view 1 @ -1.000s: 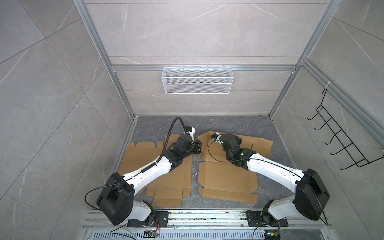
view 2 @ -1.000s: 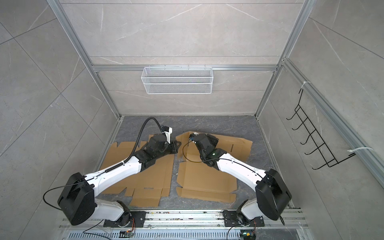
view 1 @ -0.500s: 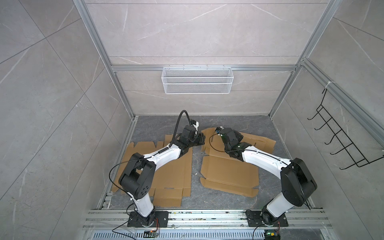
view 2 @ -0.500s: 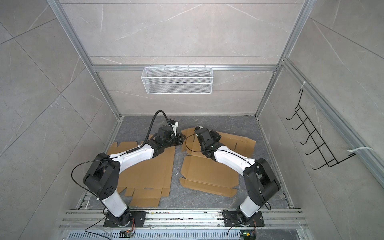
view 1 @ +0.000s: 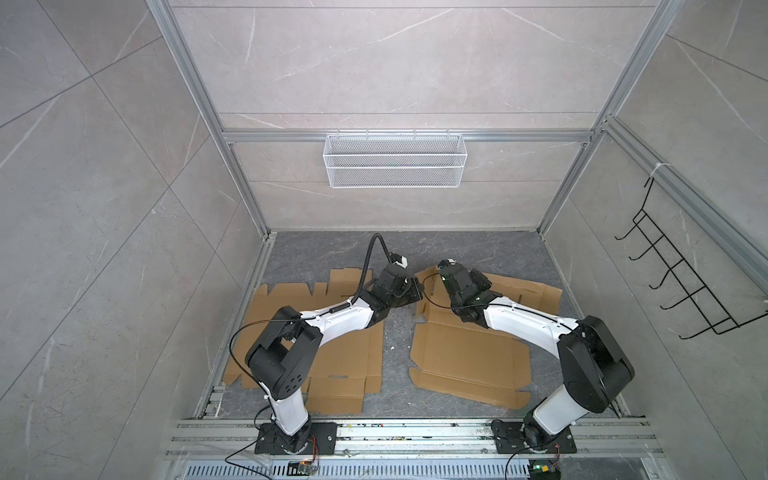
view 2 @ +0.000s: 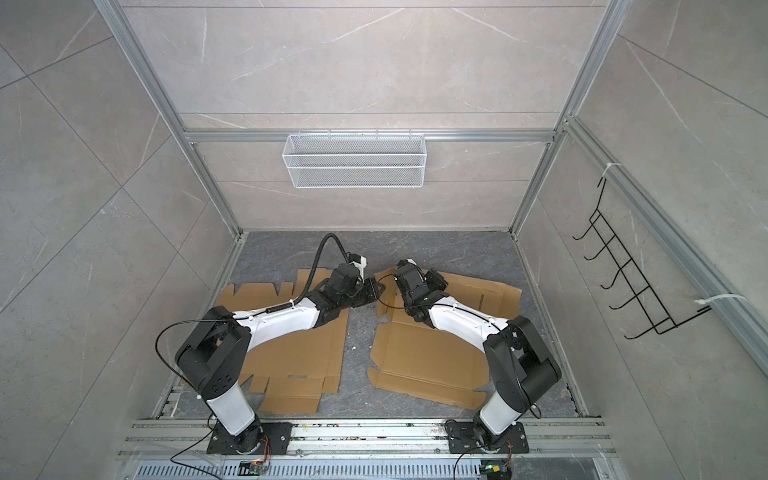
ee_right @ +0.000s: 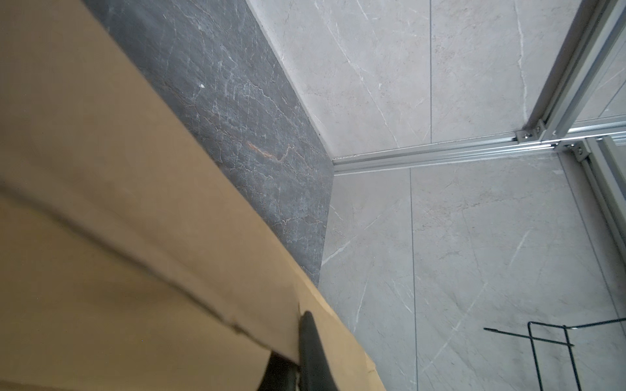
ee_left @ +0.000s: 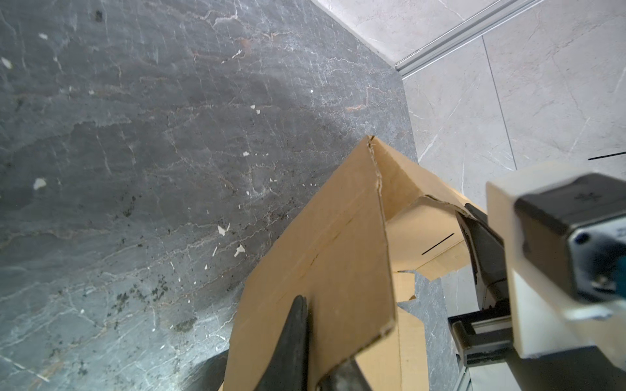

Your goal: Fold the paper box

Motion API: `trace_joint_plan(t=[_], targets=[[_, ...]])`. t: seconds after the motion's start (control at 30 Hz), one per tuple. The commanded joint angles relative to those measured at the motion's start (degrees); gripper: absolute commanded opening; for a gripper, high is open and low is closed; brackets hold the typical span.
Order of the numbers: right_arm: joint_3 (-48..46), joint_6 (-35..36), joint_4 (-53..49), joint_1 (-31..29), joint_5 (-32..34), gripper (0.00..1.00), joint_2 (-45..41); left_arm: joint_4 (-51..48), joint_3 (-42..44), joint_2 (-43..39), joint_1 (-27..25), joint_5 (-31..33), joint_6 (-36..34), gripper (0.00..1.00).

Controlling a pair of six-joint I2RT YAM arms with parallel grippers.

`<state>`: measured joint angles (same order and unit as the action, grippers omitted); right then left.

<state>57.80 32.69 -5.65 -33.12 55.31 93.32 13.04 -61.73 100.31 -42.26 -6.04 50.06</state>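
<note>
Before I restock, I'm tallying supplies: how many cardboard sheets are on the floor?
2. The left sheet lies flat under the left arm; the right sheet lies under the right arm, its far corner raised. More could be hidden beneath them.

Grey tiled walls (view 1: 395,62), dark stone floor (view 1: 478,249), wire basket (view 1: 395,166).

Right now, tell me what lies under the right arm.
The right cardboard sheet lies under the right arm, on the dark floor. The arm hides a strip of it, so folds or cuts there cannot be seen.
</note>
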Motion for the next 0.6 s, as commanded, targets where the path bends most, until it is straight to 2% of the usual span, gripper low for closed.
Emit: trace_joint_plan(t=[0.0,0.13,0.3,0.4,0.57], targets=[[-1.63,-3.57,2.77,0.81,1.96,0.0,-1.98,1.85,2.33,-2.51,-1.46,-0.29,3.14,0.11],[-5.91,-2.12,6.78,0.78,1.62,0.0,-5.56,2.65,4.31,-4.09,-4.03,2.5,0.89,0.11],[-6.26,-4.94,4.63,0.62,0.86,0.0,-8.41,5.3,7.02,-4.95,-4.04,7.09,-1.14,0.07],[-5.85,-4.34,6.15,0.11,1.05,0.0,-8.5,5.59,4.43,-4.55,-1.64,8.24,-3.59,0.04],[-2.0,0.61,12.74,-0.72,1.87,0.0,-6.25,1.54,-6.01,-1.93,2.64,4.78,-9.91,0.04]])
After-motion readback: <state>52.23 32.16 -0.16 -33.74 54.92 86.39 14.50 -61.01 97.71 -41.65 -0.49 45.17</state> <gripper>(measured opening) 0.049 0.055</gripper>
